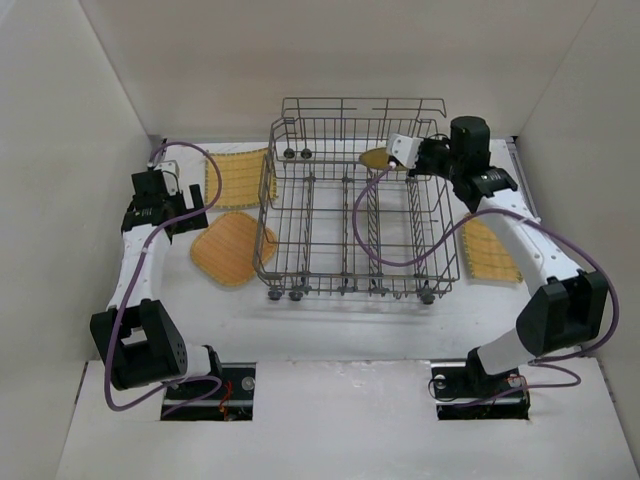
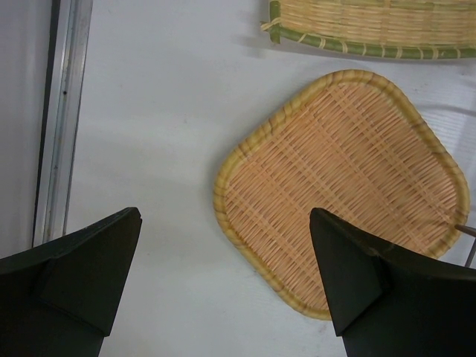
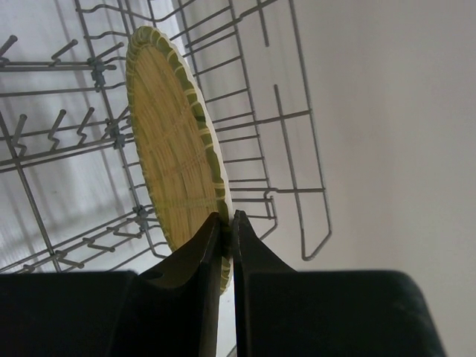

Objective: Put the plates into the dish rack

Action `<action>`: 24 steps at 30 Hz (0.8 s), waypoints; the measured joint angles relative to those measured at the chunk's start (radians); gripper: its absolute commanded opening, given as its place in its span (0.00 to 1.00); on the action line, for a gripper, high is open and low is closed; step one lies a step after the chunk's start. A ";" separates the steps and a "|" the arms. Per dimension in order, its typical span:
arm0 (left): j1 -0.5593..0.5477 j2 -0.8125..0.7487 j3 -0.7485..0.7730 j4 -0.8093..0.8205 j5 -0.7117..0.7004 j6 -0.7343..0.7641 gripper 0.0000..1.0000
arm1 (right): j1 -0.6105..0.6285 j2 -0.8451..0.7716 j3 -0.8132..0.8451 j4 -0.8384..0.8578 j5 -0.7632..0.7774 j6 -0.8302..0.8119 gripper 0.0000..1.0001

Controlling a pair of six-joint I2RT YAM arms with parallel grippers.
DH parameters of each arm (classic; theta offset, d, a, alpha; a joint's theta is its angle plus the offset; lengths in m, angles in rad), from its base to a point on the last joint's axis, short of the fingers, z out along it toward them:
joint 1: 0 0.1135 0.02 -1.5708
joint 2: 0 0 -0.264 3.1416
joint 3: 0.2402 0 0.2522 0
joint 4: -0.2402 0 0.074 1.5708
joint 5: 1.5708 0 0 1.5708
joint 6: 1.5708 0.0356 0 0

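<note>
From above, the right gripper point(image 1: 400, 152) hangs over the far-right end of the dish rack point(image 1: 358, 283), pinching a round plate point(image 1: 375, 158) by its rim. Its purple cable point(image 1: 356, 215) droops into the rack and could snag a tine. The left gripper point(image 1: 190, 218) waits beside the orange plate point(image 1: 228, 247); striped plates lie on the table far-left point(image 1: 240, 175) and right point(image 1: 488, 250).

Left wrist: the gripper point(image 2: 225, 214) stands wide apart, nothing in it, the orange plate point(image 2: 342, 193) flat on the table point(image 2: 149, 111) below. Flat like that, I reckon the rim is awkward to catch.

Right wrist: the gripper point(image 3: 227, 219) is clamped on the plate point(image 3: 175, 149), edge-on above the rack's wires point(image 3: 312, 134). It's a thin hold, so a knock on a tine could swivel or drop the plate.
</note>
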 measured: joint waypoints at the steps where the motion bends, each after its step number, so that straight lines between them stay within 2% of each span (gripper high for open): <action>1: 0.001 0.000 0.000 0.000 0.000 0.000 0.98 | 0.000 0.008 -0.001 0.000 0.000 0.000 0.00; 15: 0.032 0.015 0.011 0.001 0.001 0.000 0.99 | 0.000 0.068 -0.114 0.045 0.002 -0.014 0.00; 17: 0.032 0.022 0.018 0.001 0.001 0.000 0.99 | 0.000 0.074 -0.117 0.051 0.005 -0.014 0.08; 19: 0.032 0.030 0.027 0.002 0.001 0.000 0.99 | 0.000 0.075 -0.131 0.060 0.008 -0.014 0.24; 23: 0.039 0.042 0.048 0.004 0.002 0.001 0.99 | 0.000 0.076 -0.161 0.055 0.001 0.004 0.44; 24: 0.039 0.044 0.053 0.004 0.002 0.001 0.99 | 0.000 0.076 -0.164 0.048 -0.002 0.010 0.55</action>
